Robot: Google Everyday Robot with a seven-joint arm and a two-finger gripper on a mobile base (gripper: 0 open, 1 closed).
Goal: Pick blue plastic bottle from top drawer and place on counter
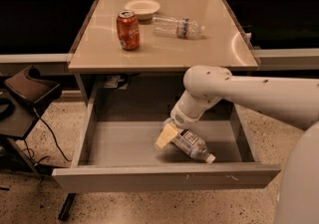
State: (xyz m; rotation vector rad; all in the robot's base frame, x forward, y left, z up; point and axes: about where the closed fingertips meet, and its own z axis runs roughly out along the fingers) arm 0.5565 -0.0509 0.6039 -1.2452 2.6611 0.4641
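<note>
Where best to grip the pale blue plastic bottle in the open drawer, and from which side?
Grip the pale blue plastic bottle across its middle, from above: it lies on its side, cap pointing front-right. The claw sits at its base end.

In the top drawer [164, 178], claw [168, 134] meets blue plastic bottle [192, 144].

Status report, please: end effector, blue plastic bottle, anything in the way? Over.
End effector inside top drawer, at blue plastic bottle. Bottle lying in drawer, not yet on counter. Counter holds red can, clear bottle, and bowl toward rear.
</note>
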